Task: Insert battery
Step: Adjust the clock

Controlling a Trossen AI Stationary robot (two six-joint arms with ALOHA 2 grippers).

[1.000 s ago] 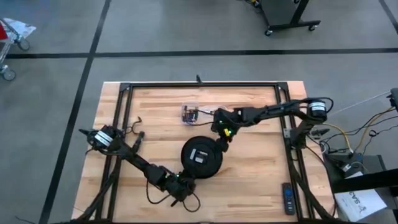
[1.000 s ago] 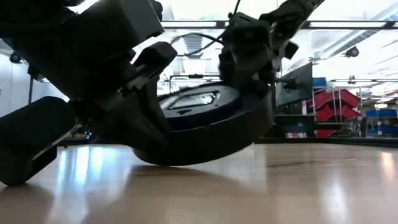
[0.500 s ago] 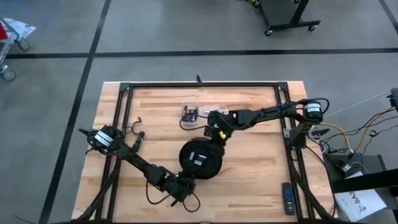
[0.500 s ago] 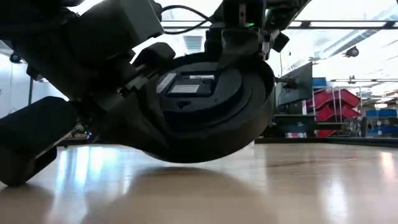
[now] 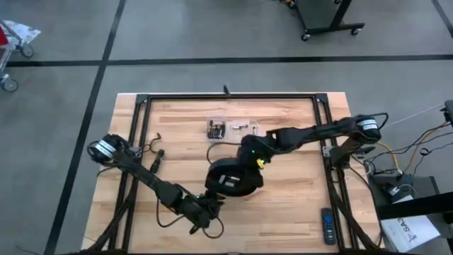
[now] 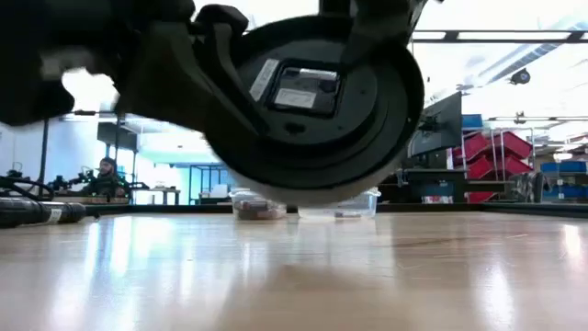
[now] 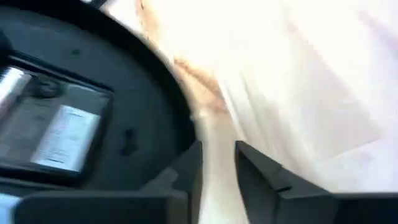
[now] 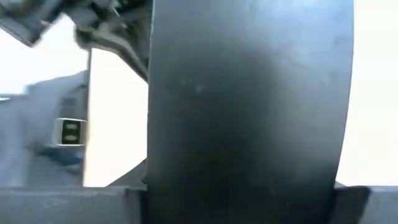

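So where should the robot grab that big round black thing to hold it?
By its thin rim, coming in from the edge. The round black device is a flat disc tipped up on edge, so only the rim fits between fingers. The right pincer already grips its upper rim; the left pincer sits at the lower edge.

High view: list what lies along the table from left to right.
Left arm's base → left tool → battery box → round black device → right tool → right arm's base
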